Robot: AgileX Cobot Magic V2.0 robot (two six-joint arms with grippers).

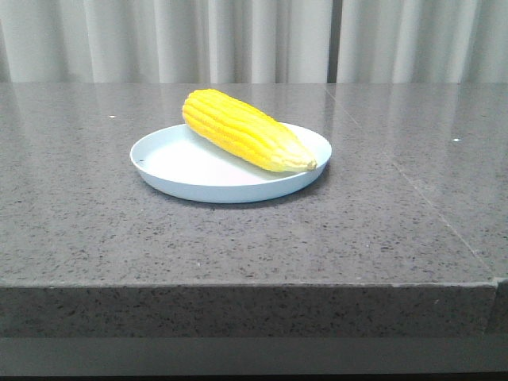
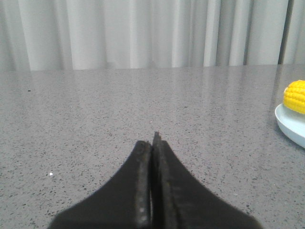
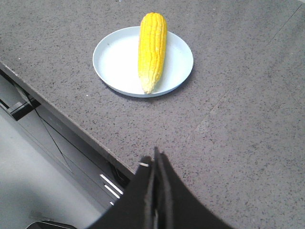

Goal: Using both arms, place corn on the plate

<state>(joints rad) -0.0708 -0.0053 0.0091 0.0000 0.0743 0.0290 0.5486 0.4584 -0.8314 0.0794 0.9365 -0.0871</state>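
Note:
The yellow corn lies across the pale blue plate on the grey stone table, its paler tip at the plate's right rim. Neither gripper shows in the front view. In the left wrist view my left gripper is shut and empty over bare table, with the corn's butt end and the plate's rim far off at the edge of the picture. In the right wrist view my right gripper is shut and empty above the table's front edge, well away from the corn and plate.
The grey speckled table has a front edge close to the camera and a seam running on its right part. Pale curtains hang behind. Below the table edge, dark frame parts and cables show.

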